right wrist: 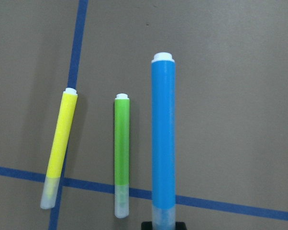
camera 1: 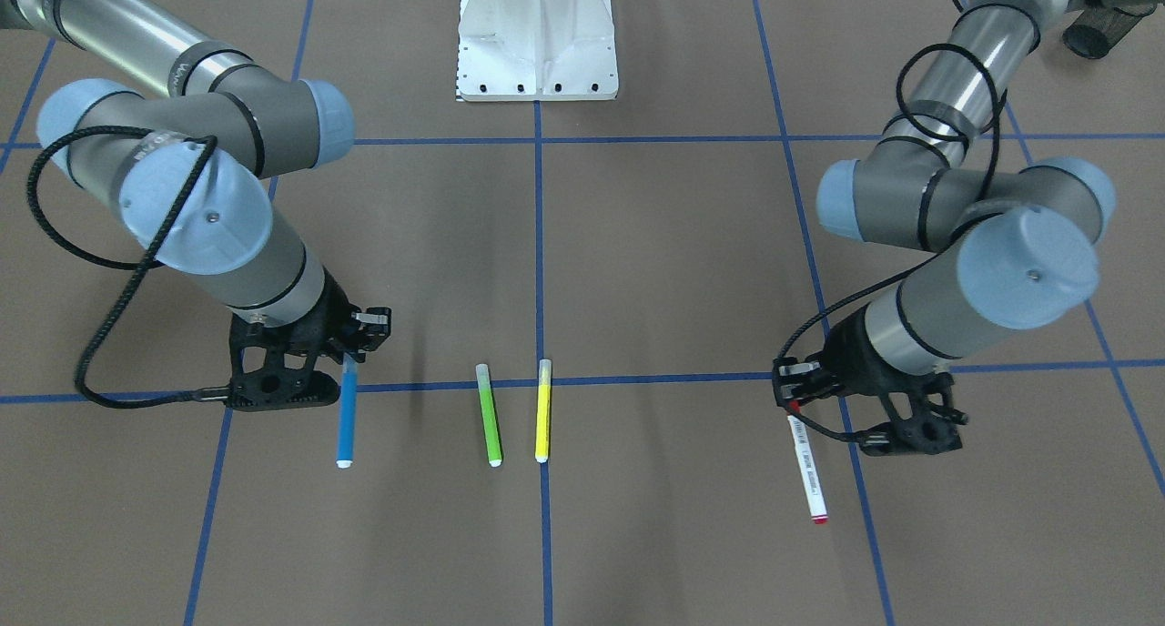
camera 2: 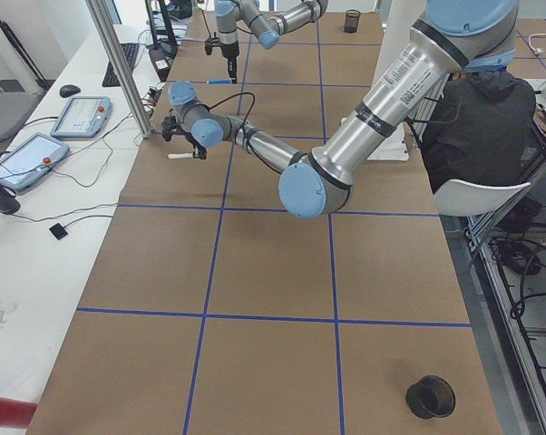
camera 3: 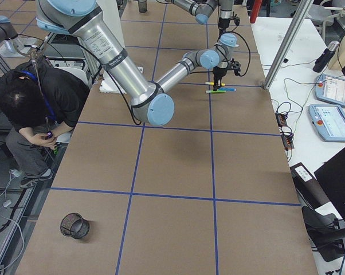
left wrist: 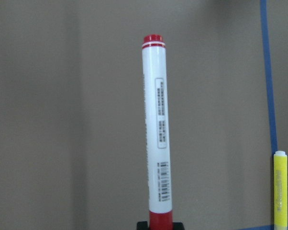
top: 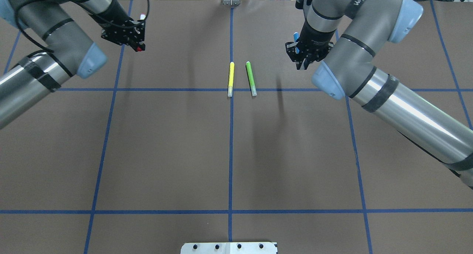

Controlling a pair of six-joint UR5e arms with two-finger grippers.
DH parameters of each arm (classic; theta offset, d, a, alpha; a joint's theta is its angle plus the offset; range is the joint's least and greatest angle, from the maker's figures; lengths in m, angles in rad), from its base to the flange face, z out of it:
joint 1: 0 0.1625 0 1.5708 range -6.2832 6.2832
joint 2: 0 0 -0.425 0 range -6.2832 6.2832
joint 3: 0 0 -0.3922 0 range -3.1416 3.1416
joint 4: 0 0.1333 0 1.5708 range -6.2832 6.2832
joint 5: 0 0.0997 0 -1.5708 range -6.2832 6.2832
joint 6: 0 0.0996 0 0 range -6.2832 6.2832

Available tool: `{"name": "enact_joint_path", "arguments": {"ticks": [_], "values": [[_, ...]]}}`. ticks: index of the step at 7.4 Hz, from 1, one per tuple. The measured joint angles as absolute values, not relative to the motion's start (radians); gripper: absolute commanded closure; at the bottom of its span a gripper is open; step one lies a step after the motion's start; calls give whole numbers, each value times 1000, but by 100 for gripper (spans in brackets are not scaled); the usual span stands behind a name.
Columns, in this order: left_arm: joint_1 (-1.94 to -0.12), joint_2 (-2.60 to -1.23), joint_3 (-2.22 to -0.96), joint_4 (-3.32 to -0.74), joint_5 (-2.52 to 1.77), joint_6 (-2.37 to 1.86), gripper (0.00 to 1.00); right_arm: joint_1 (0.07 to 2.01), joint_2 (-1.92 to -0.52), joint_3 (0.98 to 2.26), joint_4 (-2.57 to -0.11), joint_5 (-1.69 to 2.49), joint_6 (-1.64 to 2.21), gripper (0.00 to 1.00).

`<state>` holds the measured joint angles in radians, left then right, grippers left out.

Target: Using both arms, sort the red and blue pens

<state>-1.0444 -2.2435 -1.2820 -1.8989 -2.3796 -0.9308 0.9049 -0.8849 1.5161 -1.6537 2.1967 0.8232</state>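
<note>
Brown table (camera 1: 655, 271) — left gripper (camera 1: 794, 404) clamps red pen (camera 1: 807, 467), right gripper (camera 1: 351, 357) clamps blue pen (camera 1: 347, 417); print (left wrist: 161, 112) legible only from wrist.

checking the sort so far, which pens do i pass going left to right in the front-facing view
blue pen → green pen → yellow pen → red pen

In the front view, the left arm (camera 1: 947, 203) bends down on the right side. The left gripper (camera 1: 794, 400) is squeezed tight on the red pen (camera 1: 807, 467). The right arm (camera 1: 227, 126) bends down on the left side. The right gripper (camera 1: 351, 358) is squeezed tight on the blue pen (camera 1: 346, 417).
</note>
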Motion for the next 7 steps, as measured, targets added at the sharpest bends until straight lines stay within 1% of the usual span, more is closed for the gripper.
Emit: {"name": "enact_joint_path", "arguments": {"ticks": [2, 4, 5, 7], "values": [[-1144, -2106, -1329, -1901, -2417, -930, 100, 948, -1041, 1666, -1762, 2208, 827, 100], [-1234, -1951, -1393, -1906, -2442, -893, 100, 1018, -1147, 1782, -1894, 2202, 819, 100], [-1279, -1879, -1426, -1903, -2474, -869, 100, 1053, -1209, 1842, -1920, 2203, 815, 100], [-1351, -1737, -1487, -1900, -2523, -852, 100, 1111, -1379, 1988, -1945, 2220, 811, 100]]}}
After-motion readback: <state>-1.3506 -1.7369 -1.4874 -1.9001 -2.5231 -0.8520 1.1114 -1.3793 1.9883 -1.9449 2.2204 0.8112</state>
